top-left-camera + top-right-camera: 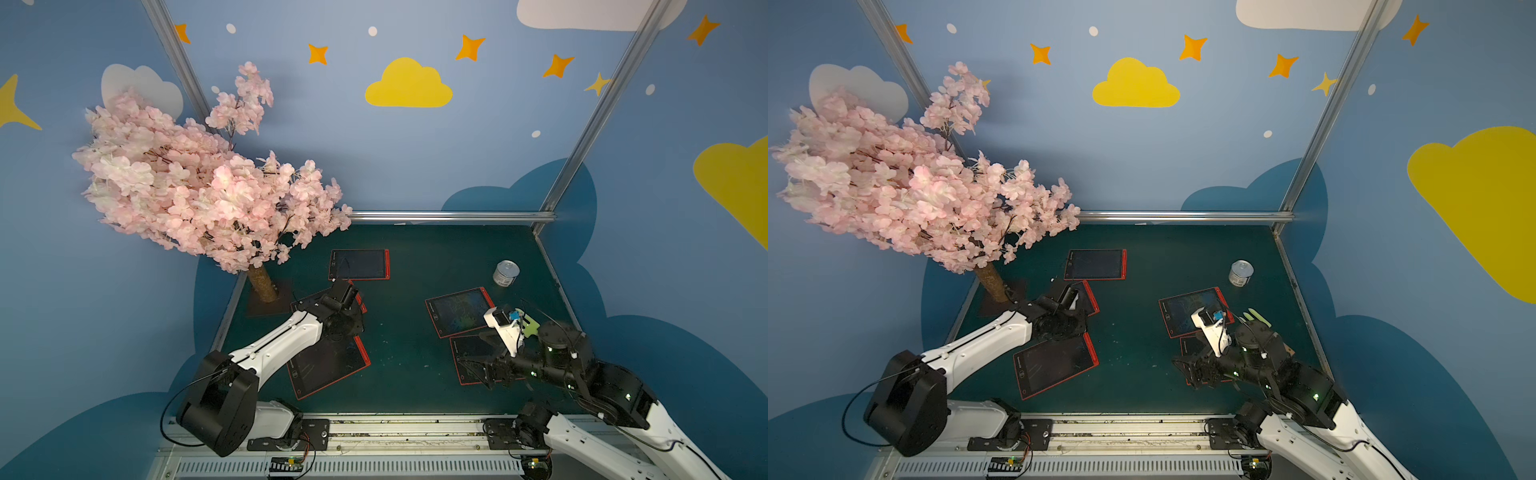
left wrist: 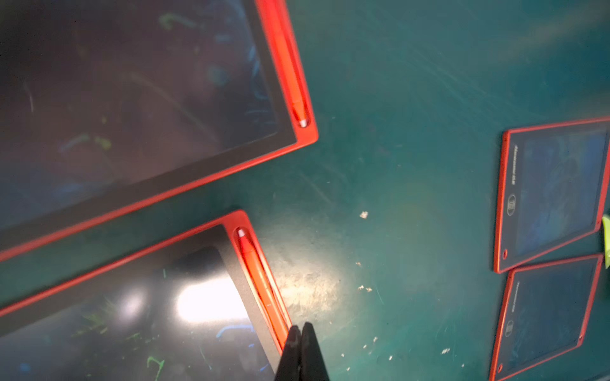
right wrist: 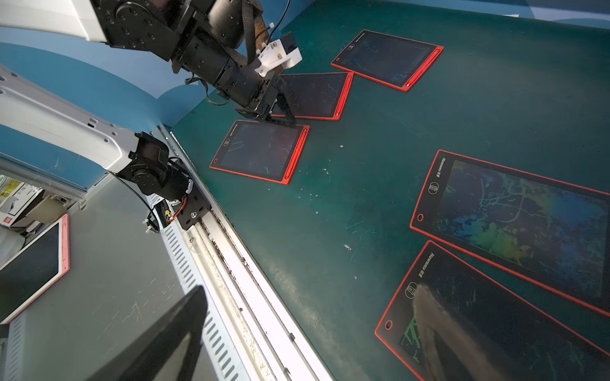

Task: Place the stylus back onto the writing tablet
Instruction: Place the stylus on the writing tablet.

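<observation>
The stylus [image 2: 260, 283] lies in the side groove of a red tablet [image 2: 148, 330], toward 9 o'clock on the desk [image 2: 412, 165]. The left pincer [image 2: 301, 330] is fully closed and empty, its tips at the stylus's back end. The right pincer [image 3: 308, 290], near 4 o'clock, stands wide open, holding nothing.

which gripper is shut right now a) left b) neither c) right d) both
a: in the left wrist view the left gripper has its fingers pressed together at the end of the stylus, which lies in the edge slot of a tablet. In the right wrist view the right gripper has its fingers wide apart.
</observation>
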Controlling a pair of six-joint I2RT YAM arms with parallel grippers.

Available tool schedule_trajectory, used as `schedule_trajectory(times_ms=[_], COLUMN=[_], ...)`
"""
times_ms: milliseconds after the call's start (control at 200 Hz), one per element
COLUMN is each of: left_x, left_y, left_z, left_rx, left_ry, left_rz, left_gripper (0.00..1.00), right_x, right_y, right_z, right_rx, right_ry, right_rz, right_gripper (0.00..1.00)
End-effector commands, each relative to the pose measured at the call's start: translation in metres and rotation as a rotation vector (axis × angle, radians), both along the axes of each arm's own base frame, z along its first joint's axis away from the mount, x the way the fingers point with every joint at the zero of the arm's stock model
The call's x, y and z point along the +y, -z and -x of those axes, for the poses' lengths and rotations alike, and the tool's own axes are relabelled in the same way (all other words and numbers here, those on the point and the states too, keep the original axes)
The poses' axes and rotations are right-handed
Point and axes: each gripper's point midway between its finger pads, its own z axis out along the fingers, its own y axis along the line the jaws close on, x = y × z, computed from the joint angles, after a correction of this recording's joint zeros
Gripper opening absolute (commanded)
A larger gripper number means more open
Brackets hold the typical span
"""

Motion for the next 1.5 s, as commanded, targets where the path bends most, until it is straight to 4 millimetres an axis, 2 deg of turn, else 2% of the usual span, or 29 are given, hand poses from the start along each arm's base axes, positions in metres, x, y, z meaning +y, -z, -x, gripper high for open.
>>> schedule_trajectory(times_ms=[0, 310, 671, 921, 1046, 1232, 1492], left_x=[-0.001, -0.009, -0.008, -0.006, -0.002, 0.007, 0.026], left_y=[0.002, 0.010, 0.035, 0.045, 0.045, 0.037, 0.031], left_z=[0.009, 0.011, 0.012, 0.012, 0.014, 0.015, 0.015], left_rx=[0.055, 0.159, 0.215, 0.242, 0.252, 0.232, 0.218], left_ry=[0.180, 0.344, 0.340, 0.323, 0.299, 0.246, 0.206], left_rz=[-0.063, -0.105, -0.149, -0.171, -0.208, -0.243, -0.346], left_gripper=[0.02, 0.02, 0.02, 0.03, 0.13, 0.19, 0.43], right_x=[0.001, 0.002, 0.004, 0.005, 0.005, 0.006, 0.006], right_y=[0.005, 0.008, 0.009, 0.010, 0.010, 0.010, 0.010], right_z=[0.001, 0.001, 0.002, 0.001, 0.001, 0.001, 0.001], right_rx=[0.008, 0.020, 0.029, 0.032, 0.031, 0.033, 0.035], right_ry=[-0.011, -0.018, -0.026, -0.027, -0.026, -0.029, -0.031], right_rz=[0.013, 0.019, 0.024, 0.026, 0.027, 0.029, 0.027], right_gripper=[0.96, 0.96, 0.96, 0.96, 0.96, 0.96, 0.96])
